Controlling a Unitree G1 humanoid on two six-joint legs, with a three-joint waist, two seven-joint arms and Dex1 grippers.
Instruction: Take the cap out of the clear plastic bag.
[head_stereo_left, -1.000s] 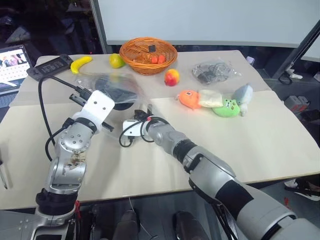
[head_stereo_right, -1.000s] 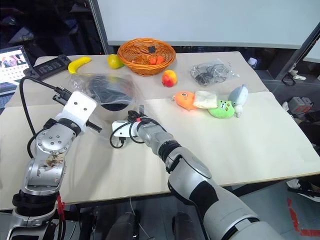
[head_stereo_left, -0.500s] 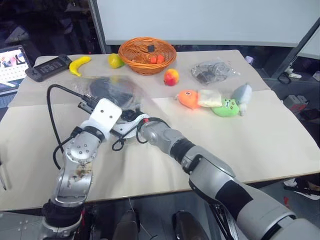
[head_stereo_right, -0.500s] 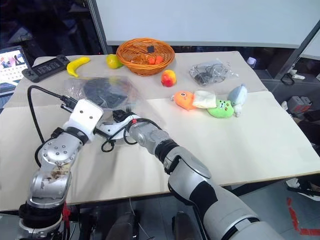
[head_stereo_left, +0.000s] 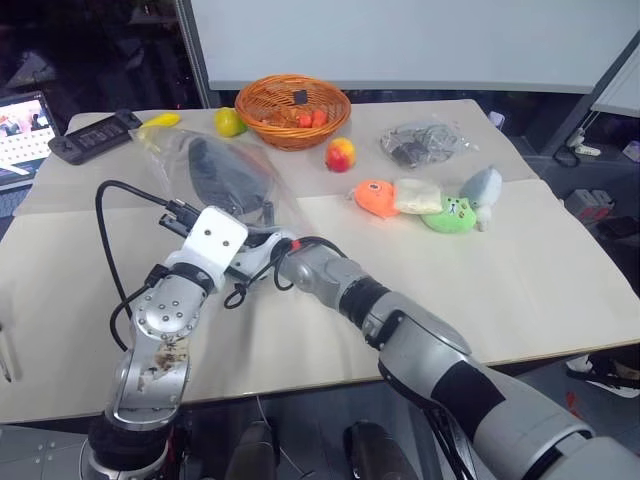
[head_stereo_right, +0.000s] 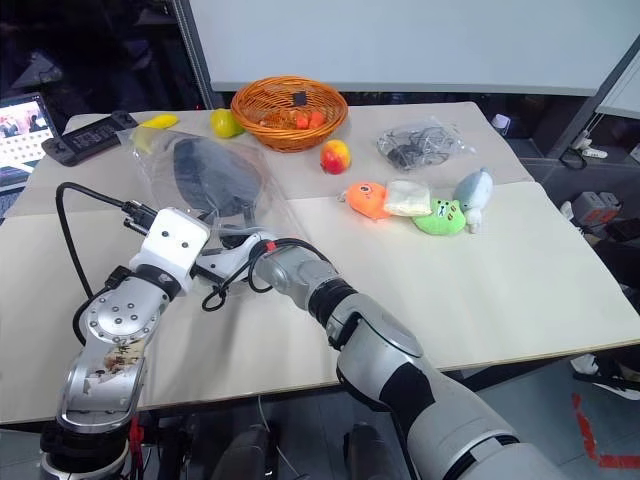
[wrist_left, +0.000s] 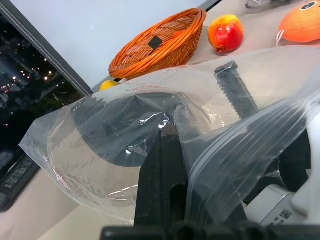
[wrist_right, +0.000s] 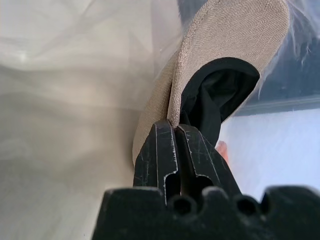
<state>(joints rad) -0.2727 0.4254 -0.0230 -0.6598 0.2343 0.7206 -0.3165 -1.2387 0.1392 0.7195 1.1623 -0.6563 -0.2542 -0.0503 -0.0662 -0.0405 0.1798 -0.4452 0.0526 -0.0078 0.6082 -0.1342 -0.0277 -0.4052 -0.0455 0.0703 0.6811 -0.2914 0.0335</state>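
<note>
Two grippers meet at the near edge of the bag (head_stereo_left: 215, 175), each with its own job. On the left, the left gripper (wrist_left: 167, 150) has its fingers pressed together on the plastic at the mouth, seemingly to anchor the bag so it cannot slide while the contents are drawn out. The bag stands tilted up off the table (head_stereo_left: 520, 280) from that pinch, its far end toward the basket (head_stereo_left: 293, 108).

Inside the bag sits the cap (wrist_right: 225, 65), dark underside showing through the film in the head views. The right gripper (wrist_right: 176, 145) has reached into the mouth, fingers squeezed onto the cap's rim where tan top meets black lining. That grip looks like the start of the extraction; the cap is not yet out. Rightward, fruit and plush toys (head_stereo_left: 430, 205) lie well apart, untouched.
</note>
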